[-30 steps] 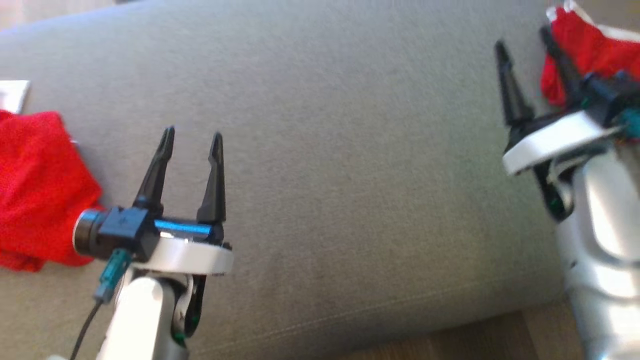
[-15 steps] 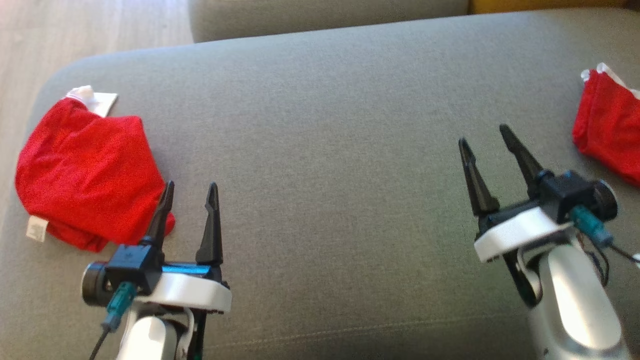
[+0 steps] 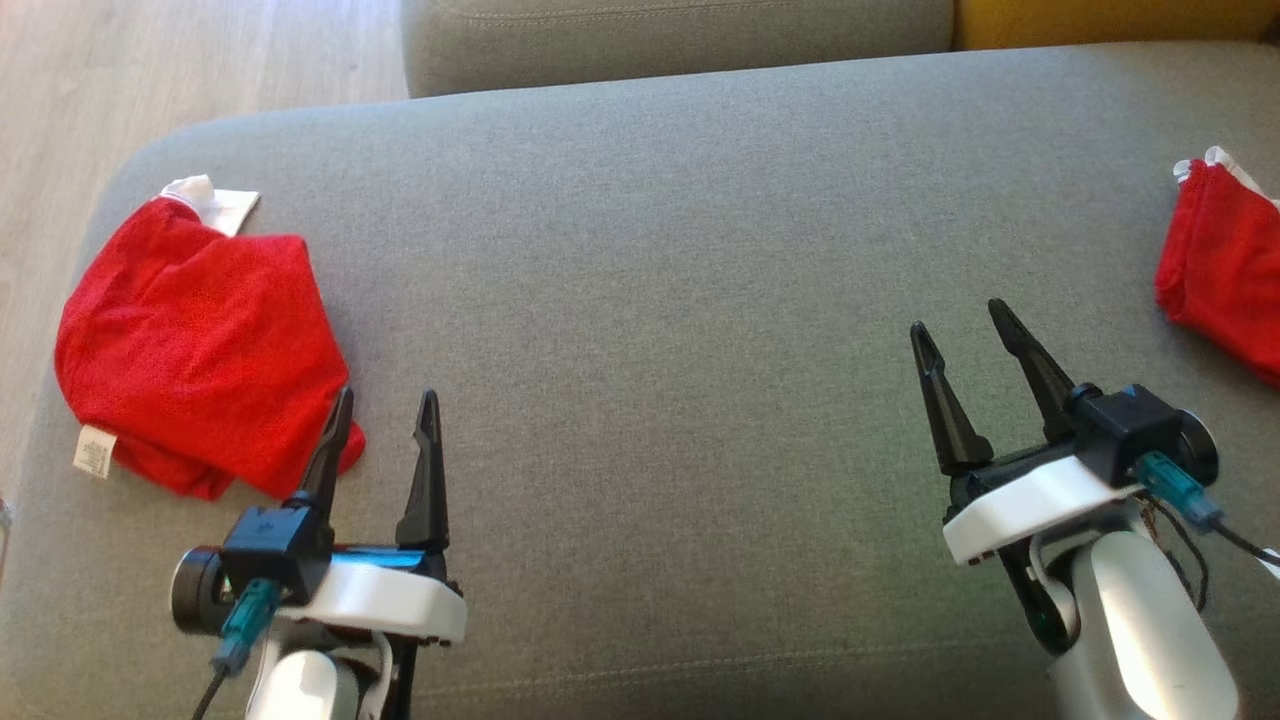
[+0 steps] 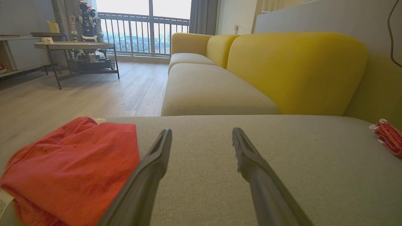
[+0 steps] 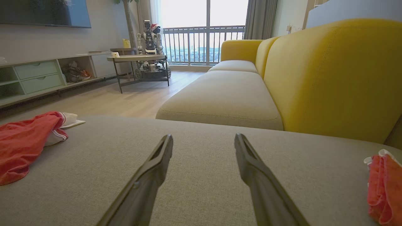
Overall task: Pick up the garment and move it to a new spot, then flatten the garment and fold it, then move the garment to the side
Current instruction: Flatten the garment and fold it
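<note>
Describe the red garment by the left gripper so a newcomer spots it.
On the wide grey sofa cushion, go to its rounded left end by the wood floor. The bundled red garment lies there, just left of the left gripper. Unlike the other red garment at the cushion's right edge, it shows a white care tag at its near corner.

Bright daylight pours from the blown-out balcony window (image 5: 204, 15) far ahead of the right gripper (image 5: 203, 138), everything sharp, wrist-view edges bowed.

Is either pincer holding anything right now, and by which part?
Nothing is held. The left pincer and right pincer are open and empty; the red garment lies loose on the cushion.
</note>
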